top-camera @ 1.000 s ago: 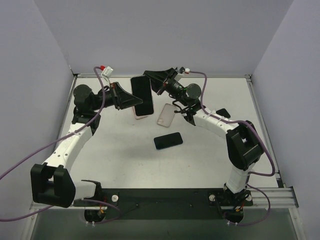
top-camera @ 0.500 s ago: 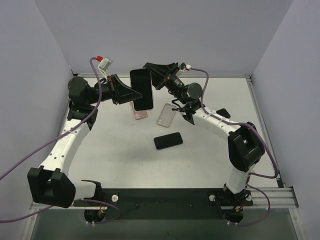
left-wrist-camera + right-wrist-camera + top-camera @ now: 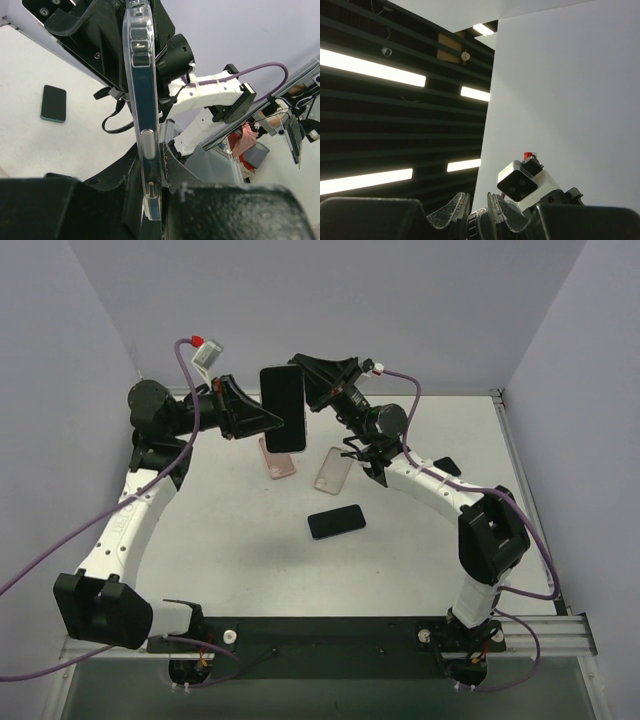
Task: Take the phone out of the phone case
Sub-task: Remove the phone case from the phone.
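A phone in a clear case (image 3: 283,408) is held upright in the air above the back of the table. My left gripper (image 3: 262,420) is shut on its lower end. In the left wrist view I see the case (image 3: 141,100) edge-on, with its side buttons, clamped between my left gripper's pads (image 3: 152,200). My right gripper (image 3: 308,398) is shut on the phone's upper right corner. In the right wrist view its fingers (image 3: 479,205) stand a narrow gap apart with the cased phone's corner between them. The rest of the phone is out of that view.
On the table under the held phone lie a pink phone or case (image 3: 280,462), an empty clear case (image 3: 332,470) and a dark phone (image 3: 336,522), which also shows in the left wrist view (image 3: 53,103). A small black item (image 3: 446,466) lies by the right arm.
My left arm has raised the cased phone off the table area and drawn it up and back. My right gripper has stayed shut on its upper corner, rising with it.
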Motion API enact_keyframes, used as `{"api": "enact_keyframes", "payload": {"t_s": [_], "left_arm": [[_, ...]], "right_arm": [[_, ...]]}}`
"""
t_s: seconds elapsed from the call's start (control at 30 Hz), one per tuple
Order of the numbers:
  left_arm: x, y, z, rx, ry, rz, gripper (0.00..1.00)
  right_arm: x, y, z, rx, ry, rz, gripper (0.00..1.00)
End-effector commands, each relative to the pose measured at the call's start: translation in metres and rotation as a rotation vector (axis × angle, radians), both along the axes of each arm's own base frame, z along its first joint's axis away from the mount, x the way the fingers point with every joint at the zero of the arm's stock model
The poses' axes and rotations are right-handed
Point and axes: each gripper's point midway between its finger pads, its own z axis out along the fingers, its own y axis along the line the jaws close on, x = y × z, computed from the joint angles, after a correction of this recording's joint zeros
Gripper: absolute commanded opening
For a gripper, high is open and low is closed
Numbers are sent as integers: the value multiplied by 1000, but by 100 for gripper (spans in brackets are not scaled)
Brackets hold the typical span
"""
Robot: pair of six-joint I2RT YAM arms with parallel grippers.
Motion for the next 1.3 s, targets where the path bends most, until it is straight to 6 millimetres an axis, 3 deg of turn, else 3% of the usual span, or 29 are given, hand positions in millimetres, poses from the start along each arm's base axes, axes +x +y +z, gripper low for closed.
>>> {"api": "enact_keyframes", "payload": {"t_s": [0.0,0.27,0.53,0.8,0.93,1.03,1.07,1.13,1.17,1.27], "left_arm": [[-31,1,74,-51,-384,-14,0],[-48,3,97,-59,-480,-33,0],[-65,5,91,-64,-517,-67,0],[-73,9,101,-144,-524,-49,0],[-80,10,110,-178,-549,-69,0],[-85,12,120,-197,-559,-73,0],[-87,14,123,-203,-562,-70,0],[-88,16,129,-217,-552,-66,0],[-86,17,133,-237,-535,-55,0],[-77,19,139,-280,-496,-32,0]], "right_arm": [[-60,-28,48,276,-85,247,0],[-63,-30,58,305,-90,261,0],[-67,-36,75,338,-124,264,0],[-55,-20,48,296,-68,259,0],[-47,-11,22,240,-35,242,0],[-38,-5,-16,89,-63,167,0],[-28,-5,-48,-9,5,127,0],[-29,-5,-76,-172,-40,37,0],[-21,-2,-114,-283,31,13,0],[-24,1,-147,-455,13,-38,0]]}}
